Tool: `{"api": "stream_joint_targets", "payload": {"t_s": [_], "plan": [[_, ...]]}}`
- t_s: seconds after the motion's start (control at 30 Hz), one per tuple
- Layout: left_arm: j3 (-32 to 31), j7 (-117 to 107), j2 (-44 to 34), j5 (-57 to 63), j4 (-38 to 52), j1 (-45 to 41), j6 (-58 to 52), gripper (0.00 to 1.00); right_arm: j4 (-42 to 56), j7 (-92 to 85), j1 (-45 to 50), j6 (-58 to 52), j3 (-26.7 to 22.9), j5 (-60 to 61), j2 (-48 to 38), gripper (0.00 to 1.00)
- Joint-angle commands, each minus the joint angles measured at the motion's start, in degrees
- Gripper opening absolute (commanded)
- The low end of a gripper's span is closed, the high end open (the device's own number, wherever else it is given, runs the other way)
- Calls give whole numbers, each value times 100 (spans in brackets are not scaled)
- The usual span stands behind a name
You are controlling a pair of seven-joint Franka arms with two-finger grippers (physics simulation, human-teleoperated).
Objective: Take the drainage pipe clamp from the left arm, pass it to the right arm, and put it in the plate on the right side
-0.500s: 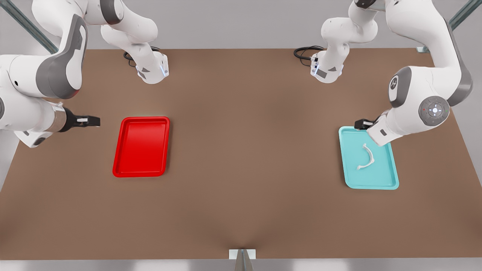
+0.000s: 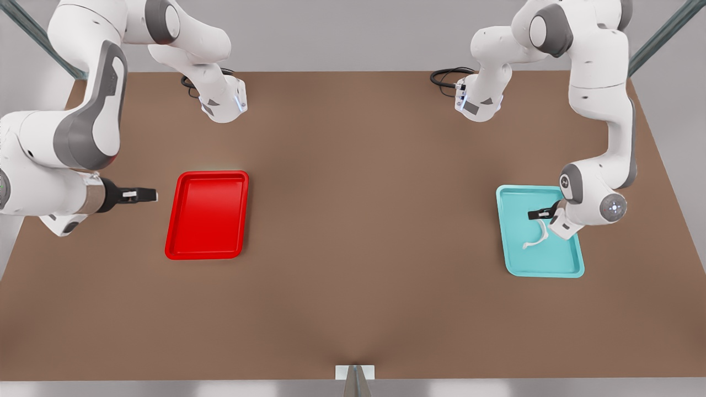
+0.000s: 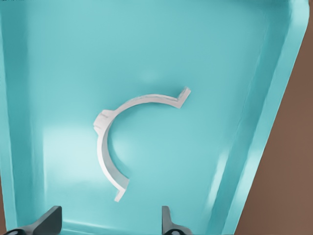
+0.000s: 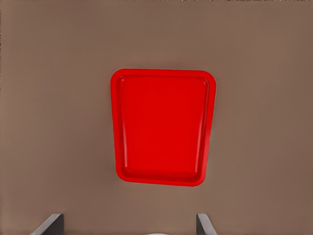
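The left gripper (image 2: pixel 538 214) hangs low over the teal tray (image 2: pixel 573 263), on the front view's right. Its fingers (image 3: pixel 49 221) stand apart with nothing between them. Just beyond the fingertips lies the clamp (image 3: pixel 110 147), flat on the tray floor, its open side turned toward a side wall; one bent foot sits close to the gripper, the other farther off toward the tray's middle. In the front view the clamp (image 2: pixel 538 238) lies just beside the gripper on the nearer side, and I cannot tell if a finger touches its upper end. The tray wall (image 3: pixel 274 112) rises to one side of the gripper, with the brown table (image 3: pixel 293 186) past it.

The right gripper (image 2: pixel 144 194) sits on the front view's left, held above the table (image 2: pixel 353 275) and pointing down. It is just short of the plate's near edge, not touching it. Its fingers (image 4: pixel 49 224) are spread wide and hold nothing. From that wrist the plate (image 4: pixel 117 147) is in full view, red and bare inside, with table all around.

Farther back, both arm bases (image 2: pixel 223 102) are bolted near the table's rear edge, black cables (image 2: pixel 447 74) coiled beside them.
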Motion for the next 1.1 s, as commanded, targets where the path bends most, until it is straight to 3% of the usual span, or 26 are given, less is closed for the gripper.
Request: {"api": "stream_joint_targets", "payload": {"t_s": [0.0, 0.2, 0.27, 0.37, 0.67, 0.7, 0.73, 1.07], "plan": [[10, -201, 195, -90, -18, 96, 1483, 100, 9, -25, 34, 114, 12, 14, -2, 100], [10, -201, 283, -178, -352, 158, 1834, 99, -325, 247, 271, 360, 30, -110, -283, 100], [10, -201, 283, -178, -370, 158, 1826, 89, -334, 248, 262, 342, 30, -101, -283, 100], [10, -201, 283, -178, -396, 167, 1799, 59, -378, 248, 262, 333, 21, -83, -283, 100], [10, -201, 380, -450, -396, 132, 1659, 50, -492, 248, 227, 298, 12, -74, -292, 100], [10, -201, 380, -468, -396, 132, 1659, 37, -492, 248, 227, 307, 4, -74, -283, 100], [10, -201, 371, -468, -387, 132, 1659, 32, -492, 248, 227, 307, 3, -74, -284, 100], [10, -201, 459, -468, -378, 123, 1667, 31, -510, 248, 210, 298, 3, -66, -292, 100]]}}
